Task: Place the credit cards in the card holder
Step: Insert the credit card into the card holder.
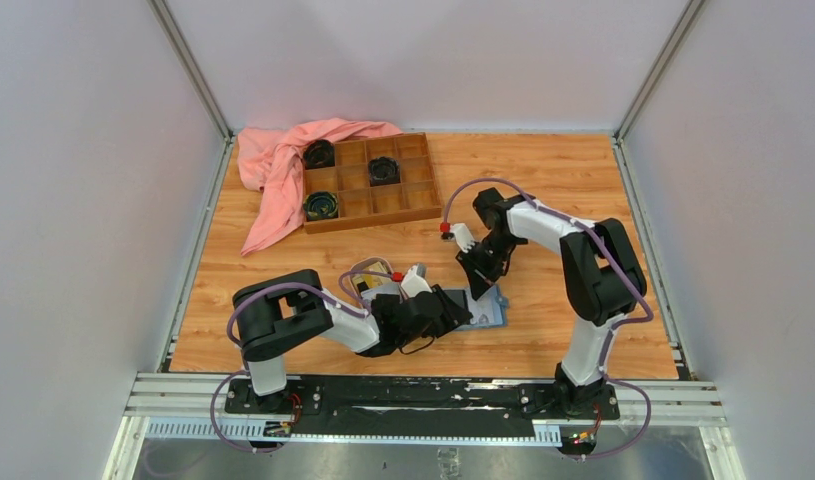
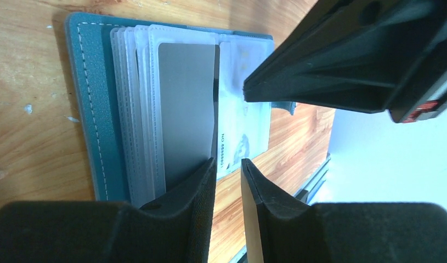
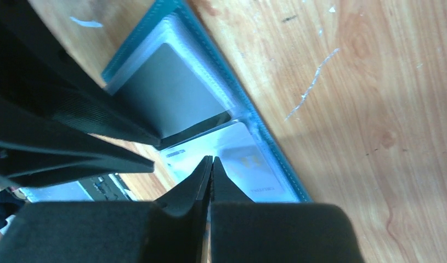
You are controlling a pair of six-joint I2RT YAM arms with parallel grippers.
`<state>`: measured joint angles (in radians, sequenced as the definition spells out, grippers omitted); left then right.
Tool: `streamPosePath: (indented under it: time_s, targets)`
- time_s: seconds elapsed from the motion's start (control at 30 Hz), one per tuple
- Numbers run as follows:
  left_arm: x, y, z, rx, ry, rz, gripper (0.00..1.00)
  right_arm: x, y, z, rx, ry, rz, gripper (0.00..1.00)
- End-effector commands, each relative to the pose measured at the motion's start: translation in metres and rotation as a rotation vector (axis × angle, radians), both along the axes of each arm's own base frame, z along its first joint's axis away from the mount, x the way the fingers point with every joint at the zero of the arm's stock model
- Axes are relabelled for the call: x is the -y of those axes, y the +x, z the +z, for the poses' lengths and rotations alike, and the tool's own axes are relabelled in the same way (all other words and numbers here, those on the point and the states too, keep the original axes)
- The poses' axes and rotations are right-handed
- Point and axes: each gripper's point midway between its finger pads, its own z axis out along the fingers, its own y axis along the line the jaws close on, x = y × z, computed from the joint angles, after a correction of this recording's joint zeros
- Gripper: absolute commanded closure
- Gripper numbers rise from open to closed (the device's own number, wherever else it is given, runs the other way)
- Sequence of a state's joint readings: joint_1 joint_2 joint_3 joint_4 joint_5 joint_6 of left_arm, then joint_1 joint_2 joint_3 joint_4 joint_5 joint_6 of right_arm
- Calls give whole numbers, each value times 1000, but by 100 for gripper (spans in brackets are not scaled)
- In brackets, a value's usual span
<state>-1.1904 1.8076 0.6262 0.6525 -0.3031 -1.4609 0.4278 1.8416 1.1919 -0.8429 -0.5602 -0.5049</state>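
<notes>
Stitched matt blue card holder (image 2: 92,109), clear glossy plastic sleeves (image 2: 134,109), smooth grey card (image 2: 185,109), scuffed wood-grain table (image 2: 29,148)

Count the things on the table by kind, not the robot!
Cloth: 1
Tray: 1
Black round things: 3
Wallet: 1
Cards showing in it: 2
Tub of cards: 1
Total: 9
More may be hidden.

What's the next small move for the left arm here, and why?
Probably nudge the black card the last bit into its pocket with the left gripper. A thin strip of it shows outside the pocket, its open jaws sit at that edge, and the shut right gripper sits on the other half of the holder.
</notes>
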Motion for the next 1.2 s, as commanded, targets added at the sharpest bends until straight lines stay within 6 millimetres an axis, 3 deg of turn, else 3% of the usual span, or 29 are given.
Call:
streamPosePath:
  time_s: [0.0,0.1,0.23,0.37,0.57,0.6,0.63,0.7,0.73,0.83,0.97,1.07,1.17]
  targets:
    - [-29,-8,-37,8,199,-48,69,-13,-14,31,-30,184,30,99]
    - [-26,-7,-29,45,203,-72,69,-25,-21,44,-60,279,44,99]
    - [-21,-5,-12,113,200,-118,69,-25,-20,58,-50,334,51,98]
    - [-17,-1,20,241,204,-178,68,-7,-8,82,72,394,36,97]
    - [-28,6,64,470,317,-274,67,28,14,129,412,450,-28,91]
    - [-32,7,69,508,343,-287,66,32,17,136,467,451,-42,84]
    - [-37,9,76,550,378,-298,66,34,17,142,520,460,-42,71]
    - [-52,14,90,625,448,-301,64,32,9,151,583,501,-3,33]
    - [-60,17,98,670,483,-300,63,27,0,150,560,546,5,24]
    - [-94,23,118,793,570,-258,43,17,-22,139,390,629,-50,26]
    - [-139,29,145,874,577,-128,2,26,-31,112,331,544,-55,30]
    - [-143,19,158,898,434,-190,0,35,-29,91,308,459,-81,33]
    - [-138,11,159,869,336,-245,12,56,-15,62,291,283,-151,35]
